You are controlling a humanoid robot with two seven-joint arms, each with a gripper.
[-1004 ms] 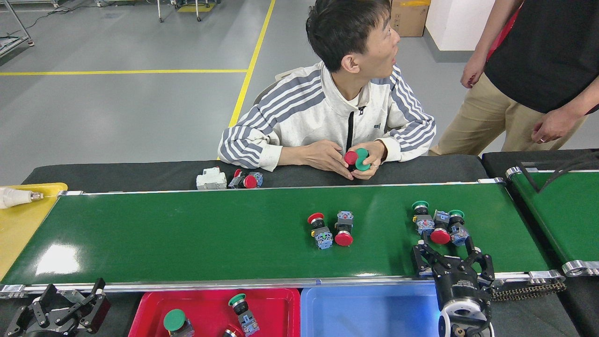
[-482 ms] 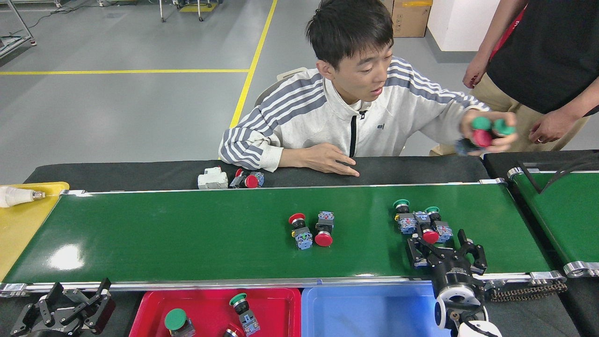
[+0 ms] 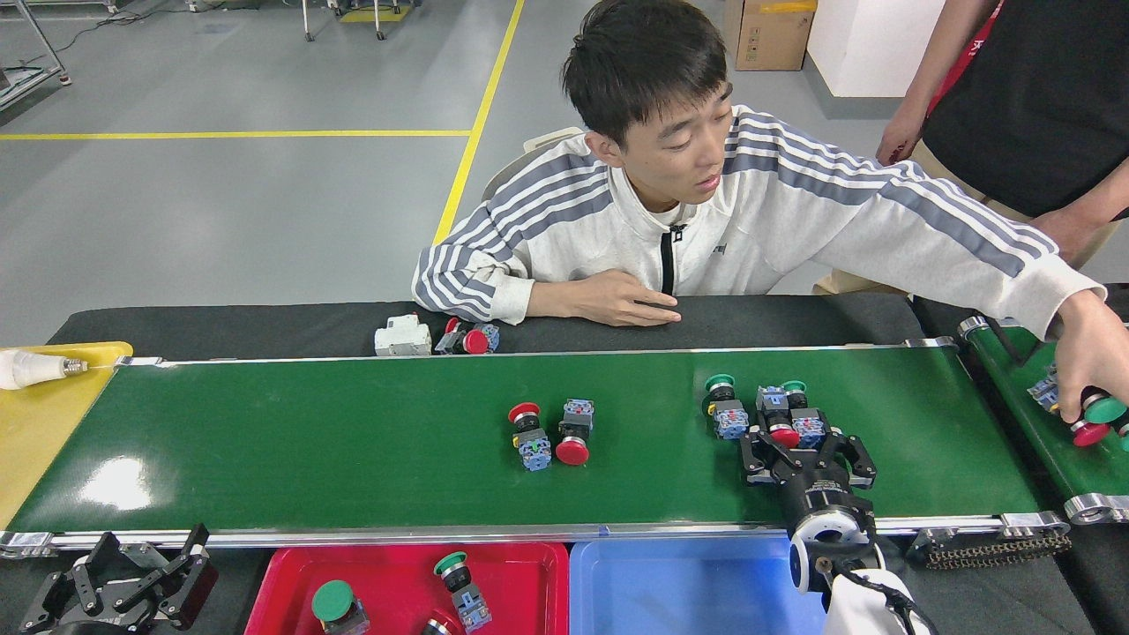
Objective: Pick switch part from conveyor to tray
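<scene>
The conveyor (image 3: 309,441) runs across the middle of the head view, with switch parts on it. Two red-capped ones (image 3: 551,434) lie side by side near its centre. To the right sits a cluster: a green-capped part (image 3: 725,407), another green-capped part (image 3: 794,393), and a red-capped part (image 3: 785,430). My right gripper (image 3: 807,448) is open over the belt's near side, its fingers straddling the red-capped part of the cluster. My left gripper (image 3: 132,573) is open at the bottom left, below the belt's rail. The red tray (image 3: 397,564) holds green-capped switches (image 3: 460,582).
A blue tray (image 3: 688,591) sits beside the red one. A seated person rests one hand (image 3: 617,304) on the black table and reaches with the other hand (image 3: 1089,375) to set switches on the second belt (image 3: 1058,441). A second person stands at far right. A yellow tray (image 3: 44,423) holds a bulb.
The belt carried all switch parts leftward. My right gripper moved forward and left over the belt to the cluster. The person's hand with switches swung from the table to the right belt.
</scene>
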